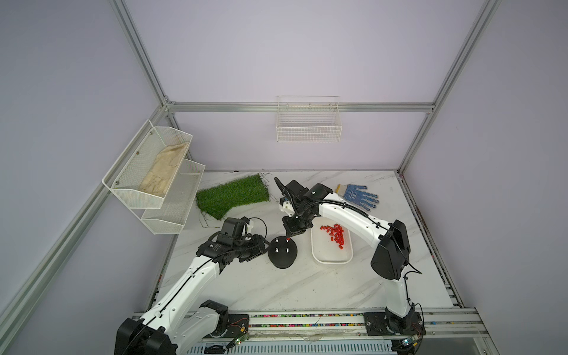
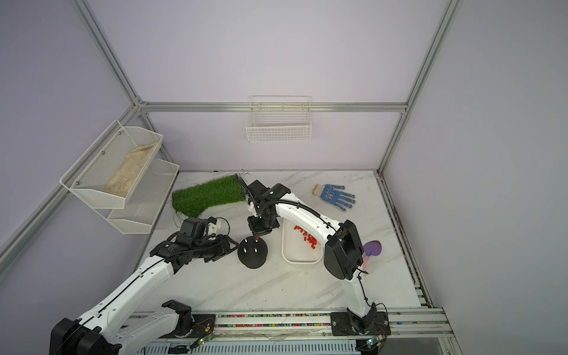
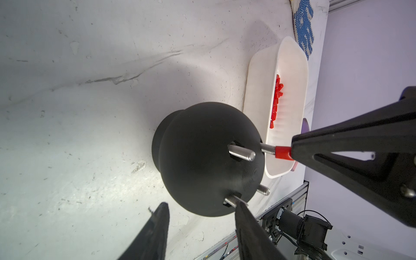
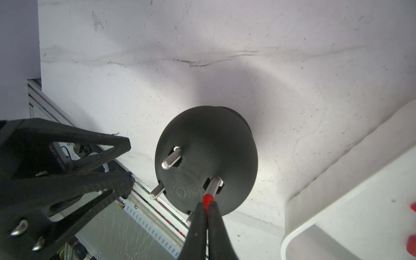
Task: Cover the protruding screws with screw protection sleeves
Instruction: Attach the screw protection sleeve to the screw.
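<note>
The right gripper [image 4: 207, 205] has its jaws pinched tight on one red sleeve [image 3: 283, 152], which sits on the tip of the far-right screw [image 3: 267, 149]. The thread below the sleeve is bare. The three other screws [image 4: 171, 159] stand uncovered on the black dome [image 1: 282, 256].

The left gripper [image 4: 130, 161] hovers just left of the dome with its jaws about half open. It holds nothing, and its tips are clear of the dome's side.

The spare sleeves [image 1: 336, 235] lie heaped at the far end of the white tray [image 1: 316, 258], just right of the dome. Farther back on the right lies a blue-dotted glove [image 1: 359, 196]; the print on its back is too small to read.
</note>
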### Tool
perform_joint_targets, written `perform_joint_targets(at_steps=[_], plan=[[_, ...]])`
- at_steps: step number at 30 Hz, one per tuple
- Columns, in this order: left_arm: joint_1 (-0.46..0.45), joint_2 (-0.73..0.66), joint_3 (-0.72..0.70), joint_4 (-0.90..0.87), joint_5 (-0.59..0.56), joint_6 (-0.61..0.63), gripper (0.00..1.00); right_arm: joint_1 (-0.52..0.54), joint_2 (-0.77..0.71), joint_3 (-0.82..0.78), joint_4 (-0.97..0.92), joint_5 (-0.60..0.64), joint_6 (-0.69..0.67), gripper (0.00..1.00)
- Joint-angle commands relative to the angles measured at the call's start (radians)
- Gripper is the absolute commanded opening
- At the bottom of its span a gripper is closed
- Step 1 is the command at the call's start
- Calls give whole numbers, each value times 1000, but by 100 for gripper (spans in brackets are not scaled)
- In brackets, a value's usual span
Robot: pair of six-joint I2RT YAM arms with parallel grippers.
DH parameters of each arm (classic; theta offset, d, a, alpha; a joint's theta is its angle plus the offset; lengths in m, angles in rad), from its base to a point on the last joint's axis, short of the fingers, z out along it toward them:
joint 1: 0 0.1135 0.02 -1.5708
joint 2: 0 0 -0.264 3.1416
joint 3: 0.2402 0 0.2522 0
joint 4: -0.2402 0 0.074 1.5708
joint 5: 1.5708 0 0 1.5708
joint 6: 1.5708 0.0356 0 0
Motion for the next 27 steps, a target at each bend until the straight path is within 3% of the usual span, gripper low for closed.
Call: perform_joint_targets(at_steps=[1, 27], plan=[[6, -11, -24, 32, 14, -6, 49, 10, -9, -6, 17, 2, -10, 8], [5, -10, -24, 33, 13, 0, 49, 46, 49, 77, -36, 77, -26, 8]])
